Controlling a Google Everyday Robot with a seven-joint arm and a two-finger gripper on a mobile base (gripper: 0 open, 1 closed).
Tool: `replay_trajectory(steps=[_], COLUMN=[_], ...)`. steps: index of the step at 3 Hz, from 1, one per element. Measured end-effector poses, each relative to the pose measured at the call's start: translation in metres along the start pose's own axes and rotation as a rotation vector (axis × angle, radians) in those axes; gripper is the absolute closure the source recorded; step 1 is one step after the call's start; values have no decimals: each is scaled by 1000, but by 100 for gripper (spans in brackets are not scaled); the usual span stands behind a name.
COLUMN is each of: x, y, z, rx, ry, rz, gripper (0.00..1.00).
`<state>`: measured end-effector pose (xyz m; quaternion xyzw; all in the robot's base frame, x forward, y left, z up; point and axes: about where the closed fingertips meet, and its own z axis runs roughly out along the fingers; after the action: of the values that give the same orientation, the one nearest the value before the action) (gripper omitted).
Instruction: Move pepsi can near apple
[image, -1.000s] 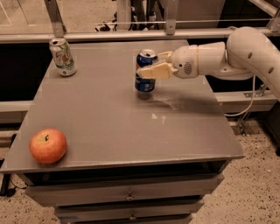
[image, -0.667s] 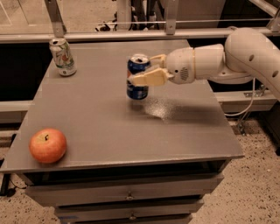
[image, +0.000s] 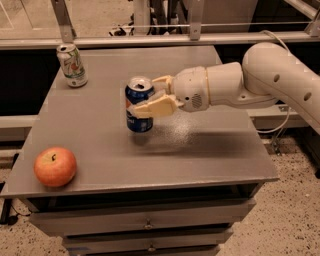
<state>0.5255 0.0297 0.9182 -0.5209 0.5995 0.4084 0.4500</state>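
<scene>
The apple (image: 55, 166) is sitting at the front left corner of the grey table (image: 210, 165), red-orange with yellowish patches and a short dark stem. Farther back, near the table's middle, the pepsi can (image: 138, 95) is held upright above the table, dark blue with a silver top and part of its round logo showing. The gripper (image: 145, 96) is reaching in from the right, its fingers (image: 152, 106) clamping the can's sides. A white and green can (image: 72, 65) is standing at the far left corner.

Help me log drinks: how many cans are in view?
2: the pepsi can at centre, held in the gripper; the white and green can at the far left corner. None seems hidden.
</scene>
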Motion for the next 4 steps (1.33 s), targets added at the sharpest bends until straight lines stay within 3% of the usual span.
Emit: replay_trajectory(steps=[1, 3, 4], x=[-1, -16, -17], y=[-1, 38, 56], z=[-1, 83, 116], rx=[3, -58, -88], ry=[0, -79, -74], rz=[0, 7, -4], gripper=[100, 100, 100])
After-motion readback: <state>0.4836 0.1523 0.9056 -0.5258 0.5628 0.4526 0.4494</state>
